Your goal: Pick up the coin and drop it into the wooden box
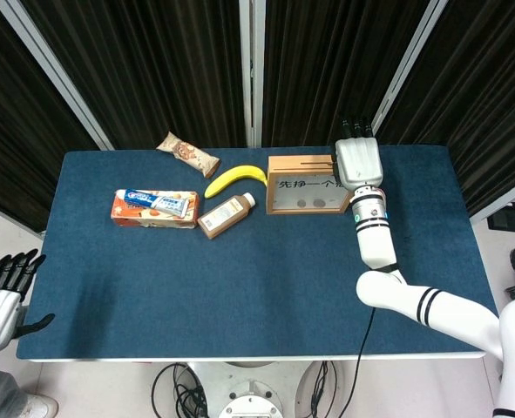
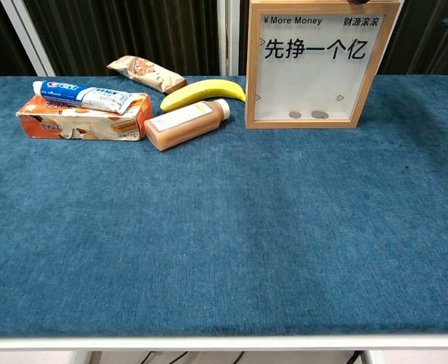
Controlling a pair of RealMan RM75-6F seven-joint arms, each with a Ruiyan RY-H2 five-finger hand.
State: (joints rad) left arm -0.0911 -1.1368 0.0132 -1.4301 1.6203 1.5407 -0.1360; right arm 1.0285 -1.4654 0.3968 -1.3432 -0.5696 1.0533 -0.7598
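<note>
The wooden box (image 1: 302,165) stands at the back of the table, its glass front with Chinese writing facing me and its frame (image 2: 251,68) reaching the top of the chest view. Two coins (image 2: 295,114) (image 2: 320,114) lie inside on its floor. I see no coin on the cloth. My right hand (image 1: 359,162) hovers over the box's right end with its back up. Its fingers point away past the box, with nothing visible in them; the palm side is hidden. My left hand (image 1: 0,300) hangs open off the table's near left corner.
Left of the box lie a banana (image 1: 235,178), a brown bottle (image 1: 225,215), an orange carton with a toothpaste tube (image 1: 155,207) on it, and a snack bar (image 1: 187,154). Blue cloth (image 1: 240,296) covers the table; black curtains stand behind.
</note>
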